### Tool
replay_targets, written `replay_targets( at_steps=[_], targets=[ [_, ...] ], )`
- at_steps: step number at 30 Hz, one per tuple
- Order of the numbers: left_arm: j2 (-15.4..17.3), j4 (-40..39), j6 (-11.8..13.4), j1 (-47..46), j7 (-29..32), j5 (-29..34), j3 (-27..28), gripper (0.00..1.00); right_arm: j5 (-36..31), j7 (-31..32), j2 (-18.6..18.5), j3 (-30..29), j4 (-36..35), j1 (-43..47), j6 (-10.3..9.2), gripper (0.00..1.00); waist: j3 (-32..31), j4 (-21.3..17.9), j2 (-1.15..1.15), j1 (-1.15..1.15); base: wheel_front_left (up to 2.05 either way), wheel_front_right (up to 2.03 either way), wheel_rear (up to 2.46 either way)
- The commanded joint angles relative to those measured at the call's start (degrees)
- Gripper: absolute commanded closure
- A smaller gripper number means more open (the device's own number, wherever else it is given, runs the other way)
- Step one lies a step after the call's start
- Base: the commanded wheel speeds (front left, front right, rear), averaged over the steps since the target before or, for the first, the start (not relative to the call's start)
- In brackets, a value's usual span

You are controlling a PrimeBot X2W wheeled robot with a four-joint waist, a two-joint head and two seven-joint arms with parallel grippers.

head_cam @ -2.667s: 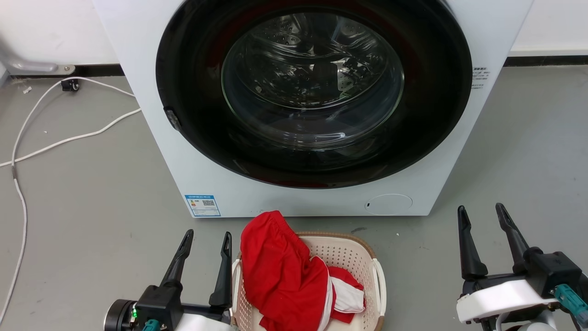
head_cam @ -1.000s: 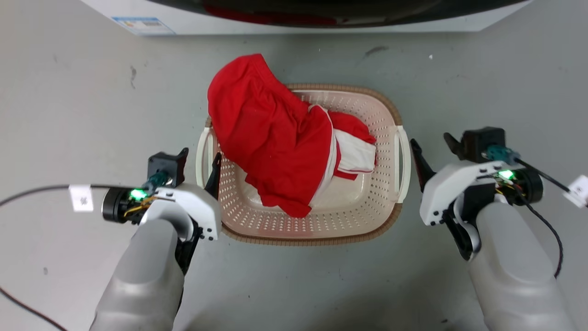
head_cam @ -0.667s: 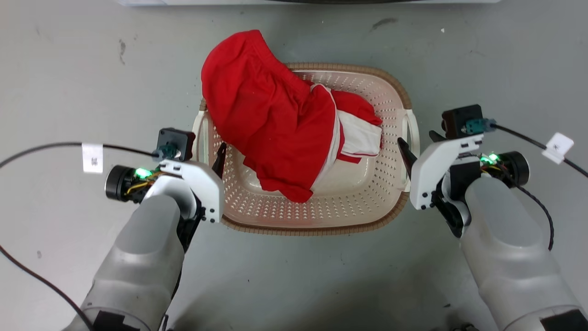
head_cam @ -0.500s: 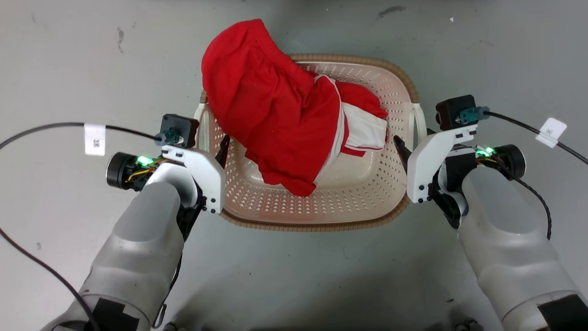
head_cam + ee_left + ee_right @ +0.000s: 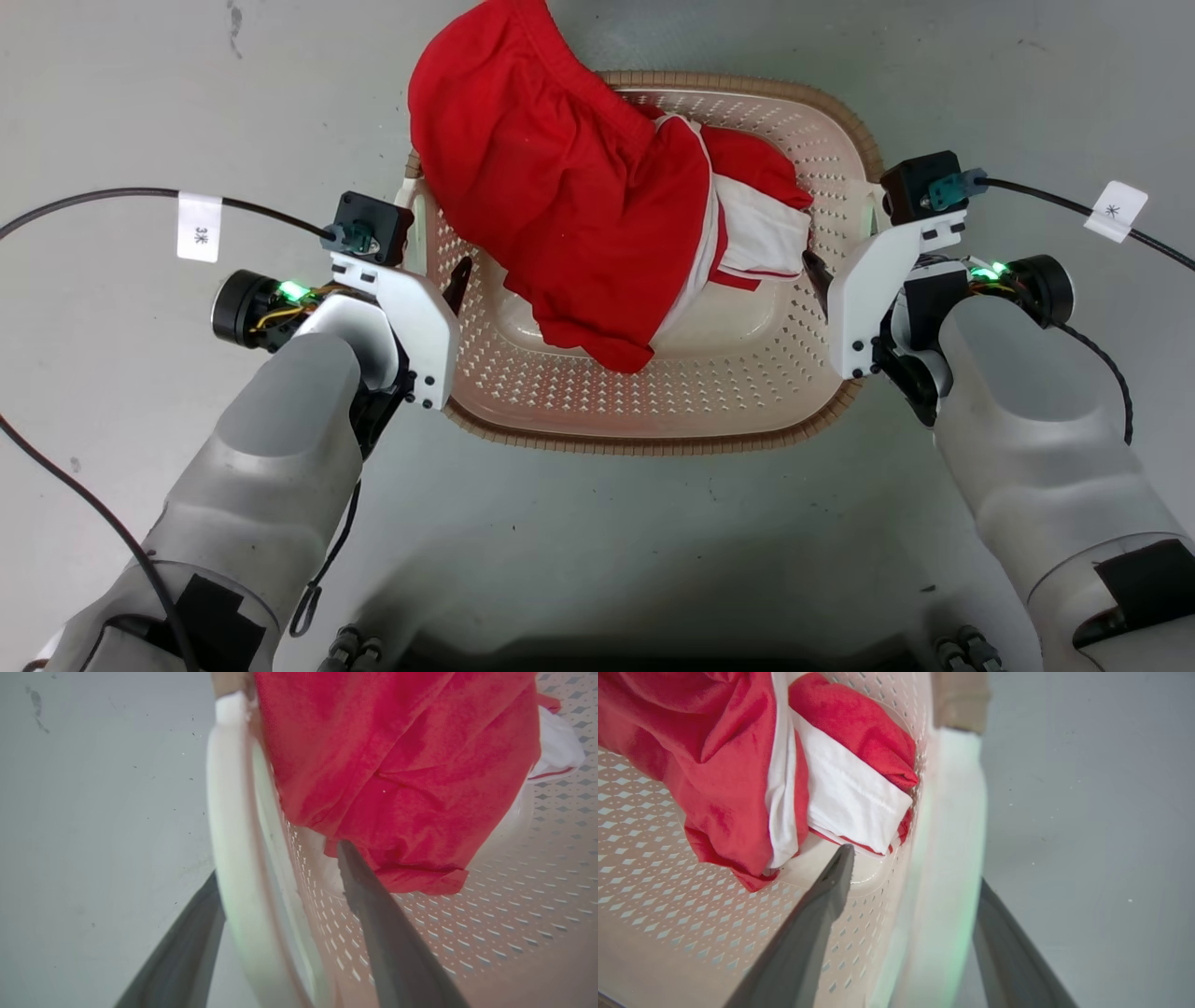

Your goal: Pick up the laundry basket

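closest to me are the robot's 2 pale forearms, the left forearm [image 5: 280,448] and the right forearm [image 5: 1027,420], reaching down over the grey floor [image 5: 597,541] on either side of the laundry basket [image 5: 653,446]. a black cable with a white tag [image 5: 199,231] runs off from the left wrist.

the left gripper [image 5: 278,863] is spread, straddling the basket's left side. 1 dark finger is outside by the white left handle [image 5: 229,812], and the other is inside against the perforated wall, its tip just under the hem of the red garment [image 5: 569,187]. the right gripper [image 5: 915,865] is spread the same way over the right handle [image 5: 952,812], inner finger in the basket near the white-and-red folded part of the garment, outer finger over the floor. neither pair looks pressed onto the plastic; gaps show beside the inner fingers.

the basket sits on the floor between the arms, near rim toward the robot. the garment is heaped toward the basket's far left corner and spills over that far rim.

as i read it, the reach and lining-up are done on both sides. what's left is squeezing each handle and raising the basket level, so the cloth on the rim doesn't slide out.
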Motion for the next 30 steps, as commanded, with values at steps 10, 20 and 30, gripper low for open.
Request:
replay_targets(
  at_steps=[10,20,30],
  targets=[
    [0.91,-0.85,-0.06,-1.57,0.45,-6.09,-6.83,1.00,1.41,-0.84,-0.07,2.61,3.19,-2.50,-0.01,1.00,0.82,0.72,0.00,-0.01,0.00,0.00,0.00],
    [2.87,-3.17,-0.12,0.96,3.07,-13.10,-14.32,1.00,2.46,1.64,-0.05,5.05,5.45,-0.17,0.05,1.00,-5.59,0.14,0.00,-0.01,0.00,0.00,0.00],
    [7.31,-9.66,-0.13,6.22,13.97,-25.07,-22.59,1.00,6.35,14.70,-0.08,10.01,5.90,4.14,0.06,1.00,-20.60,-1.08,0.00,-0.01,0.00,0.00,0.00]
  ],
)
